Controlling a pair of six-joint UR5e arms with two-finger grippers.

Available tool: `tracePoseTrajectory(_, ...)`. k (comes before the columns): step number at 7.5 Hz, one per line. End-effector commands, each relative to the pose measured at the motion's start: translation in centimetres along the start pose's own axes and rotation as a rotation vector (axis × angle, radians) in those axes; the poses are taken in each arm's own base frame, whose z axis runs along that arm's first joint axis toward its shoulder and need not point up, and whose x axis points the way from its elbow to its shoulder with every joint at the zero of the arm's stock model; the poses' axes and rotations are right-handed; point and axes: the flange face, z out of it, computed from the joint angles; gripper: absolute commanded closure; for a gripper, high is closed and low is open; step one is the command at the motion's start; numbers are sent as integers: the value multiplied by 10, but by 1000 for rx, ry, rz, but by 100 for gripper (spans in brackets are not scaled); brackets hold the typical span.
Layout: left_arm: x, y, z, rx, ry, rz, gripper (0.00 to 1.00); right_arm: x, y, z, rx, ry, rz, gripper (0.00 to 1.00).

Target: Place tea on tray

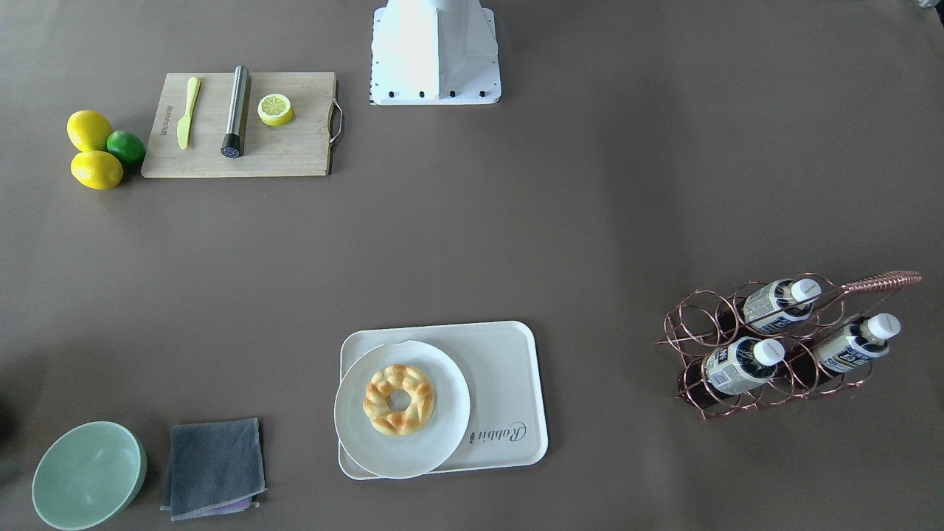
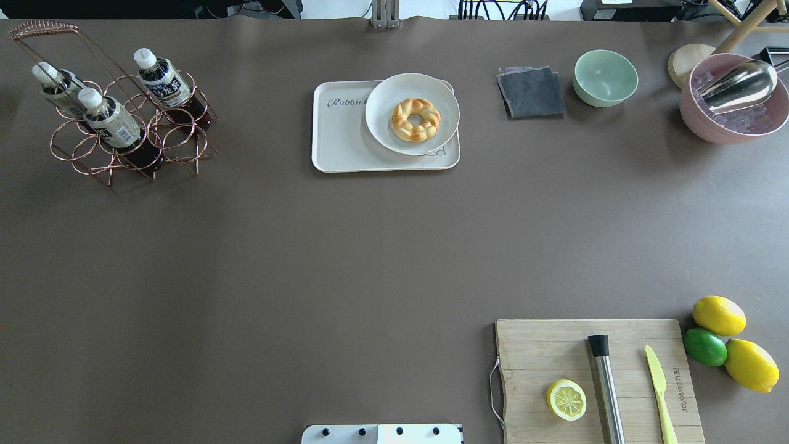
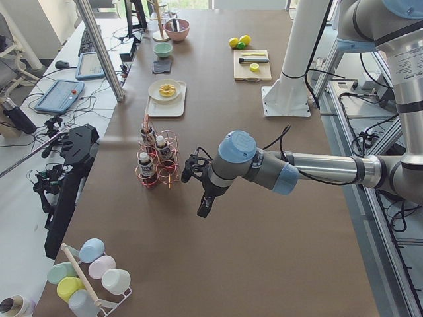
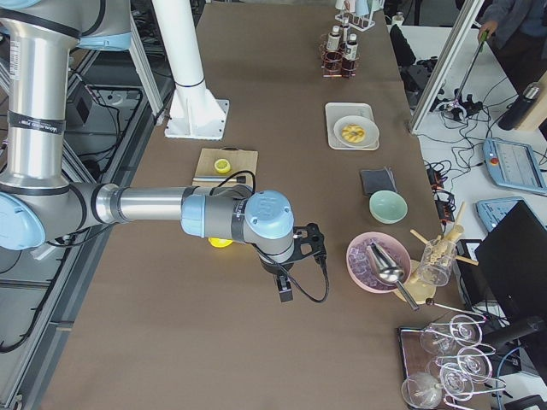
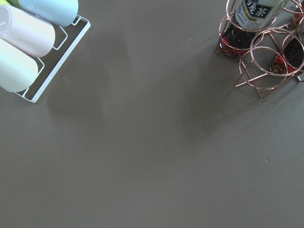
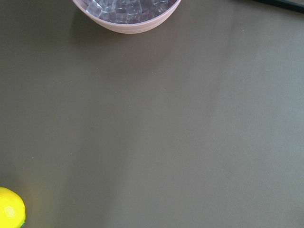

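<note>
Three tea bottles (image 2: 111,118) with white caps stand in a copper wire rack (image 2: 43,28) at the table's far left; they also show in the front view (image 1: 741,365) and the left wrist view (image 5: 256,9). The cream "Rabbit" tray (image 2: 342,132) lies at the far middle of the table and carries a round white plate (image 2: 382,105) with a braided bread ring (image 2: 416,119). My left gripper (image 3: 203,208) hangs over bare table near the rack. My right gripper (image 4: 285,290) hangs near the pink bowl. Both are open.
A cutting board (image 2: 542,351) with a lemon half, a steel muddler and a yellow knife lies near right, with lemons and a lime (image 2: 706,346) beside it. A grey cloth (image 2: 531,92), a green bowl (image 2: 605,77) and a pink ice bowl (image 2: 733,98) sit far right. Pastel cups (image 5: 28,42) lie beyond the rack.
</note>
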Motion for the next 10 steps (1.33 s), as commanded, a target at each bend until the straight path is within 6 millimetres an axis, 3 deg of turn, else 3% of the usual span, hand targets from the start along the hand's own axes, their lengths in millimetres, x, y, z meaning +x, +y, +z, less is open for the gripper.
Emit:
tracePoseTrajectory(1,1,3,0,5,3,5,3,1,5,0,1,-1,6,0)
tracePoseTrajectory(9,4,14,11,-31,18,8,3,2,4,-1,2,3,8,0)
tracePoseTrajectory(10,10,14,12,-35,58,12,3,-5,3,-11,22,8,-13,0)
